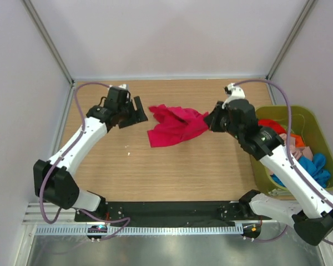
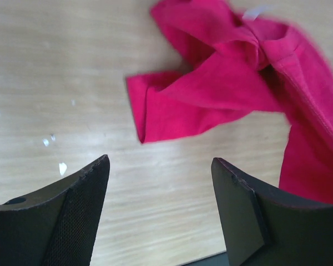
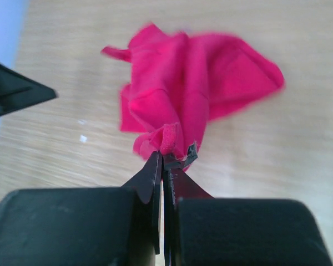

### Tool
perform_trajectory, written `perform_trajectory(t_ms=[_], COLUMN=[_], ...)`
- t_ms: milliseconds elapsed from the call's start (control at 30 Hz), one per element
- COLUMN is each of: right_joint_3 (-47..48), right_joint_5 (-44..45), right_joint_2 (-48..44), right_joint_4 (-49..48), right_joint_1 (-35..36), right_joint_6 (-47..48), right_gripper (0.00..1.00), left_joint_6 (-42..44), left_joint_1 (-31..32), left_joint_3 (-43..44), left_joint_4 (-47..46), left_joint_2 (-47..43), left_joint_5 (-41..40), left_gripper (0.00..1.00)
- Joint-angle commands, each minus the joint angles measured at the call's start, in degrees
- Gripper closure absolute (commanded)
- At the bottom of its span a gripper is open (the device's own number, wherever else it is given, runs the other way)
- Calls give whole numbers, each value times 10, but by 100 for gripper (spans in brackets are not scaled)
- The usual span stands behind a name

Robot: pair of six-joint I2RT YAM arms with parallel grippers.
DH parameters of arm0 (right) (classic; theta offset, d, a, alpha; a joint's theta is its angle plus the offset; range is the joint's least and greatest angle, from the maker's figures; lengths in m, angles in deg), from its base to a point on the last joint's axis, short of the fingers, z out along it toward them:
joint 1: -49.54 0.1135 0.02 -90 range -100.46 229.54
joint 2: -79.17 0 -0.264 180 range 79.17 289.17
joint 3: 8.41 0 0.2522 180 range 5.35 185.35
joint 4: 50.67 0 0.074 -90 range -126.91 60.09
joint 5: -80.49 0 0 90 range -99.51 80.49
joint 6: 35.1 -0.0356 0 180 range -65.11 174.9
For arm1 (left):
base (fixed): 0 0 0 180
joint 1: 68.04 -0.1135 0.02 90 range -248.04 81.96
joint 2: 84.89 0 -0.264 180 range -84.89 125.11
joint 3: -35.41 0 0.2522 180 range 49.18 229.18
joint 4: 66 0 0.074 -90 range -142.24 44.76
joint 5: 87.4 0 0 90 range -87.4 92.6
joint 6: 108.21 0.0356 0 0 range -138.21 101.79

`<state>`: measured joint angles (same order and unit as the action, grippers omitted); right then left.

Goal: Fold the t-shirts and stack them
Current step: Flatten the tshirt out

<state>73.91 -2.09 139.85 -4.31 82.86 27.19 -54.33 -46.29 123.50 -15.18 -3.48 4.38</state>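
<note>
red t-shirt (image 1: 175,126): crumpled, held up over the bench (image 1: 172,172) by the right fingers, toward its far side, between the two arms
bench: pale wood grain
tub (image 1: 319,136): olive green, at the right edge of the bench, partly hidden by the right arm
other t-shirts (image 1: 316,166): blue, orange-red and beige-pink, bundled together inside the tub
left fingers (image 2: 80,210): spread apart, gripping nothing, over bare bench just beside the red t-shirt
right fingers (image 3: 155,177): pinched closed on a fold at the red t-shirt's edge
white flecks (image 2: 62,168): scattered on the bench near the left fingers
</note>
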Motion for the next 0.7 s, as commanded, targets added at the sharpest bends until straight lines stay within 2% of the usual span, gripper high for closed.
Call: perform_trajectory(t_ms=[0,67,167,367,667], right_joint_3=[-83,-101,-123,-126,-126], right_joint_5=[66,99,92,81,57], right_joint_2=[-52,-78,-103,-102,-99], right_joint_4=[33,47,48,48,35], right_joint_1=[-2,-1,-1,-2,-1], right_joint_6=[-53,-58,-59,-66,-71], right_gripper=[99,99,99,99,99], left_joint_6=[-26,-46,-61,-66,-13], left_joint_1=[6,8,17,34,39], left_joint_3=[-62,-89,-133,-160,-69], left_joint_4=[-28,-53,-84,-148,-189], left_joint_2=[15,22,41,86,176], left_joint_5=[52,64,58,81,81], left_gripper=[25,25,25,25,24])
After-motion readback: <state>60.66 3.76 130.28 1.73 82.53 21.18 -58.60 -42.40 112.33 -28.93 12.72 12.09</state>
